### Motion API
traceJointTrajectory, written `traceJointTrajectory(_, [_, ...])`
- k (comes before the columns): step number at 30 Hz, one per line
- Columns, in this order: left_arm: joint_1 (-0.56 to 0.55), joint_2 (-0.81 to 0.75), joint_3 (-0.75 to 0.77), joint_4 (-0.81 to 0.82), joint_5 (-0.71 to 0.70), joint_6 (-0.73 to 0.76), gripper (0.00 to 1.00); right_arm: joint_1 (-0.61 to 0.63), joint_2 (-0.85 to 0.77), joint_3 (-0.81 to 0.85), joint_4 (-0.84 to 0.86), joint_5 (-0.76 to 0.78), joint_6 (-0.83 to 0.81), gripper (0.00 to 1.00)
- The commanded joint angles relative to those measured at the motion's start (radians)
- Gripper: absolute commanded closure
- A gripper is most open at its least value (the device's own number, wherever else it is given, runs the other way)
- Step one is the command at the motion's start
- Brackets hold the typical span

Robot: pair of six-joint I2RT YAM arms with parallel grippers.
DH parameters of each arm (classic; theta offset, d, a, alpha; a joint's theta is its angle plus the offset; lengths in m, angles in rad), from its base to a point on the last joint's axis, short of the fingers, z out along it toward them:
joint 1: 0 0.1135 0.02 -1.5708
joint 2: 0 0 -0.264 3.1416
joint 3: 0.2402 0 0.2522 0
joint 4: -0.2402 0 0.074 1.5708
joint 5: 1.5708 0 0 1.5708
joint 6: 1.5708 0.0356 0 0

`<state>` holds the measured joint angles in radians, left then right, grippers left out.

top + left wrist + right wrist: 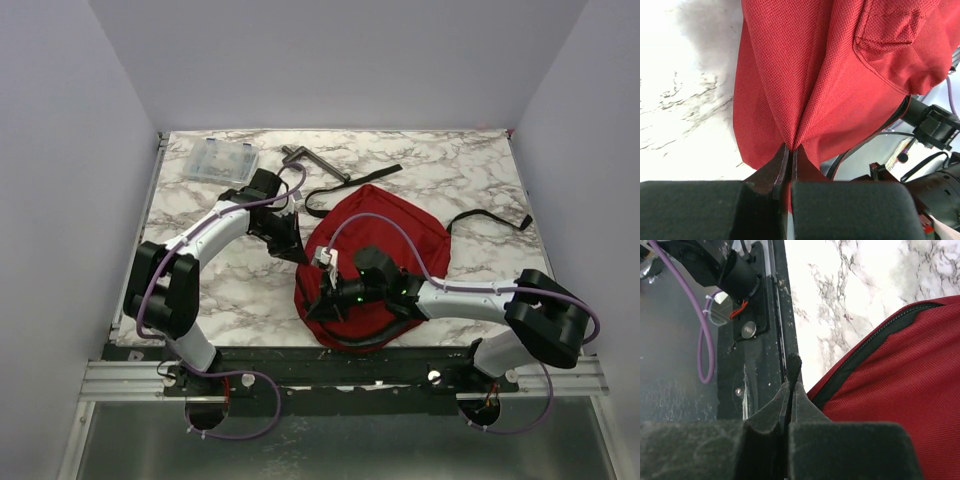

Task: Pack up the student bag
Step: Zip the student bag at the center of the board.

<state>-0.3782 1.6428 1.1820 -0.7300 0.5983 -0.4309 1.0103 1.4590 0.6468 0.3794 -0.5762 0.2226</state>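
1. The student bag [385, 235] is laid flat on the marble table [230, 290], at the centre of the overhead view and slightly right.
2. The left gripper [790, 151] is closed all the way. A fold of the bag's red fabric is pinched between its tips. In the overhead view this grip is placed at the bag's left edge.
3. The right gripper [791, 386] is also closed tight. A black tab [793, 366] is seen poking out past its tips, at the end of the dark zip [865, 347]. The tab is taken to be the zip pull, but this cannot be confirmed.
4. In the overhead view the right gripper's grip is placed at the bag's lower left, near the front edge of the table.
5. The inside of the bag is not shown, so it cannot be told whether anything is packed.
6. A clear plastic box [220, 160] is seen at upper left, well apart from the bag. A black strap [350, 183] is trailed out above the bag.
7. Step judged: the bag is being unzipped, with the fabric braced by the left arm and the tab held by the right.
8. Next move, as a judgement: the tab should be drawn along the zip line while the fabric is pulled taut against it. A slipped pinch or bunched cloth could jam the zip.
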Motion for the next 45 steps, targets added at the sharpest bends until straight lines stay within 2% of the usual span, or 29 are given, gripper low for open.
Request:
traceJointTrajectory(1, [0.055,-0.055,0.038,0.058,-0.159,0.073,0.88,0.048,0.018,0.014,-0.037,-0.114,0.082,0.99])
traceJointTrajectory(3, [0.054,-0.147,-0.028,0.071,-0.177,0.065,0.58,0.048,0.049,0.073,-0.055,-0.07,0.066,0.99])
traceJointTrajectory(4, [0.056,-0.205,-0.061,0.075,-0.2,0.061,0.46,0.048,0.061,0.098,-0.066,-0.052,0.058,0.99])
traceJointTrajectory(5, [0.057,-0.256,-0.099,0.074,-0.22,0.057,0.37,0.048,0.075,0.113,-0.061,-0.038,0.052,0.99])
traceJointTrajectory(7, [0.061,-0.367,-0.176,0.069,-0.235,0.034,0.28,0.047,0.089,0.12,-0.041,-0.01,0.042,0.99])
traceJointTrajectory(9, [0.063,-0.471,-0.258,0.057,-0.235,-0.018,0.25,0.045,0.093,0.11,-0.004,0.003,0.023,0.99])
traceJointTrajectory(12, [0.063,-0.601,-0.405,0.072,-0.189,-0.175,0.24,0.045,0.081,0.082,0.049,0.02,-0.026,0.99])
traceJointTrajectory(16, [0.062,-0.706,-0.627,0.307,0.007,-0.422,0.28,0.046,0.034,0.04,0.084,0.05,-0.112,0.99])
traceJointTrajectory(18, [0.054,-0.71,-0.69,0.433,0.057,-0.502,0.28,0.046,0.013,0.035,0.066,0.067,-0.163,0.96])
traceJointTrajectory(21, [0.028,-0.675,-0.697,0.511,0.047,-0.523,0.28,0.045,0.01,0.049,0.002,0.002,-0.292,0.94])
traceJointTrajectory(26, [0.009,-0.591,-0.688,0.601,0.084,-0.531,0.35,0.046,0.037,0.071,-0.014,0.008,-0.296,0.96])
traceJointTrajectory(28, [-0.001,-0.582,-0.699,0.624,0.077,-0.539,0.42,0.048,0.052,0.078,0.001,-0.009,-0.278,0.97])
traceJointTrajectory(30, [-0.005,-0.577,-0.714,0.654,0.075,-0.538,0.59,0.047,0.062,0.081,0.024,-0.021,-0.267,0.99])
traceJointTrajectory(31, [-0.005,-0.575,-0.716,0.656,0.069,-0.524,0.7,0.047,0.065,0.083,0.03,-0.026,-0.266,0.99])
traceJointTrajectory(33, [0.006,-0.569,-0.695,0.63,0.057,-0.459,0.9,0.047,0.067,0.089,0.018,-0.04,-0.289,0.99])
traceJointTrajectory(34, [0.022,-0.564,-0.66,0.562,0.03,-0.41,0.99,0.047,0.066,0.092,-0.006,-0.05,-0.319,0.99])
traceJointTrajectory(38, [0.109,-0.514,-0.47,0.27,-0.118,-0.149,1.0,0.062,0.069,0.14,-0.266,-0.145,-0.561,0.99])
traceJointTrajectory(40, [0.154,-0.491,-0.406,0.195,-0.163,-0.056,1.0,0.107,0.077,0.161,-0.468,-0.118,-0.704,0.99])
traceJointTrajectory(41, [0.181,-0.478,-0.38,0.169,-0.181,-0.026,1.0,0.117,0.072,0.15,-0.518,-0.116,-0.731,1.0])
traceJointTrajectory(45, [0.26,-0.426,-0.316,0.113,-0.183,0.044,1.0,0.129,0.015,0.071,-0.509,-0.164,-0.754,1.0])
